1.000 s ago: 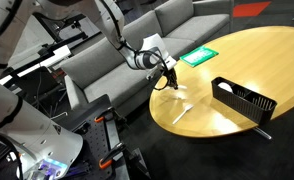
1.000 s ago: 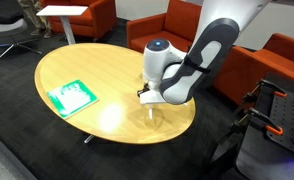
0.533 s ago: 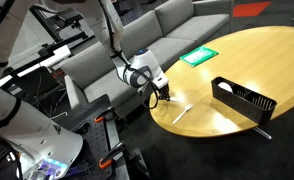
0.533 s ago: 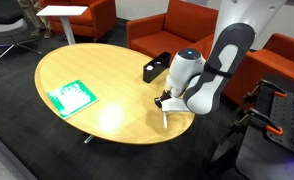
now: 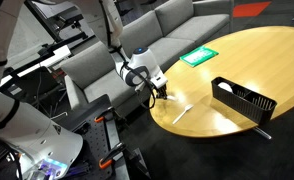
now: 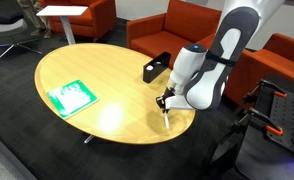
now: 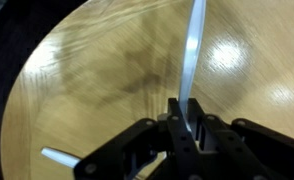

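While the jaws are clamped shut on 1 end of the white strip point(image 7: 194, 50), likely to leave its length free | white strip point(image 6: 165, 118): right of centre in an exterior view, near the desk point(image 6: 107, 70) edge | black tray point(image 6: 155, 68): just above-left

Oval wooden table point(image 6: 97, 85): green book point(image 6: 71, 96), black tray point(image 6: 155, 69).

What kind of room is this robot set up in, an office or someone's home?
Most likely an office lounge or a lab's common area: a big oval wooden table, a grey sofa, orange armchairs and dark carpet suggest a workplace seating corner.
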You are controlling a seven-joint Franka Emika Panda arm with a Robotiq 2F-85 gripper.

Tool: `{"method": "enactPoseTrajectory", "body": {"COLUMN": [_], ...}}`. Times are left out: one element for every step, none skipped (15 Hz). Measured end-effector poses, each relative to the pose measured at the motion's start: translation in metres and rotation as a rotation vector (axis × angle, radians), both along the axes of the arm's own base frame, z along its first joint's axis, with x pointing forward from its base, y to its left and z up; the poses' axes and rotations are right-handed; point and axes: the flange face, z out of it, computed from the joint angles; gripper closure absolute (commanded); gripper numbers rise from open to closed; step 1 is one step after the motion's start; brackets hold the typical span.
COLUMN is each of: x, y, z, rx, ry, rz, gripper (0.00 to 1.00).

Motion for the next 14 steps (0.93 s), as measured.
{"method": "enactPoseTrajectory", "body": {"x": [0.001,0.002,0.003,0.005,0.007,0.009,0.011,0.012,0.013,0.014,0.014,0.013,0.010,0.007], "y": [0.000,0.001,0.001,0.002,0.002,0.003,0.003,0.004,0.004,0.005,0.007,0.010,0.013,0.016], "z": [0.001,0.001,0.002,0.003,0.003,0.004,0.005,0.006,0.009,0.013,0.020,0.029,0.040,0.050], "rx": [0.002,0.004,0.005,0.006,0.007,0.008,0.008,0.009,0.008,0.008,0.009,0.010,0.012,0.011], "ry": [-0.002,-0.004,-0.006,-0.010,-0.014,-0.018,-0.021,-0.024,-0.029,-0.034,-0.041,-0.047,-0.048,-0.047], "rz": [0.005,0.009,0.010,0.011,0.017,0.017,0.016,0.015,0.017,0.017,0.016,0.017,0.019,0.021], "gripper": [0.57,0.51,0.43,0.36,0.27,0.21,0.12,0.05,0.00,0.00,0.00,0.00,0.00,0.00]}}
